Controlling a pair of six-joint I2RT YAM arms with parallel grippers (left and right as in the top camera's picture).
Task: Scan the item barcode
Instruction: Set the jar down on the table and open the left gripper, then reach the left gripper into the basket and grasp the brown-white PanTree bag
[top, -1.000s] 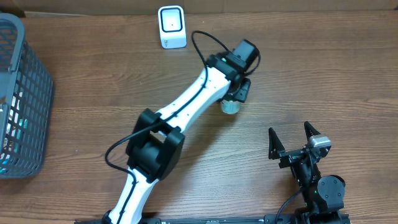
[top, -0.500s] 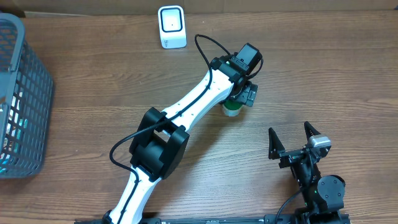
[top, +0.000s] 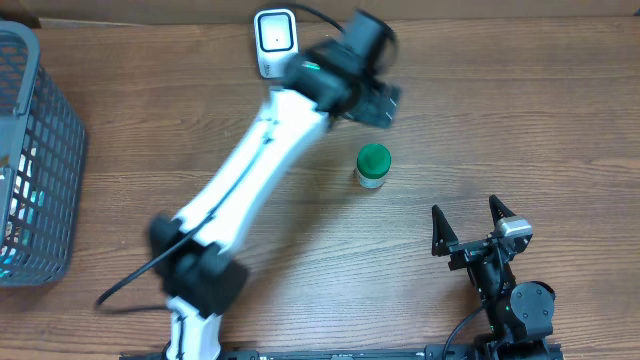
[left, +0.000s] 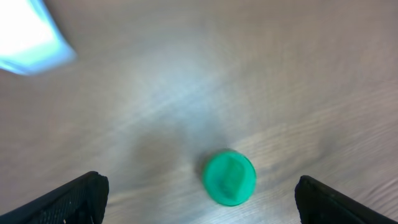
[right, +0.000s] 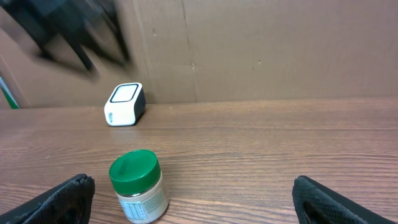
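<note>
The item is a small jar with a green lid (top: 373, 165), standing upright on the wooden table by itself. The white barcode scanner (top: 276, 43) stands at the far edge. My left gripper (top: 377, 100) is blurred by motion, up and away from the jar, between it and the scanner. In the left wrist view the left gripper (left: 202, 190) is open, with the green lid (left: 230, 177) below it, untouched. My right gripper (top: 468, 225) rests open near the front right. The right wrist view shows the jar (right: 137, 185) and its label, and the scanner (right: 124, 104) behind it.
A grey mesh basket (top: 40, 150) holding some items stands at the left edge. A cardboard wall (right: 261, 50) runs behind the table's far edge. The left arm stretches diagonally across the middle of the table.
The left gripper opened and let go of the jar, then swung up and toward the scanner. The jar stays standing on the table. The right arm has not moved.
</note>
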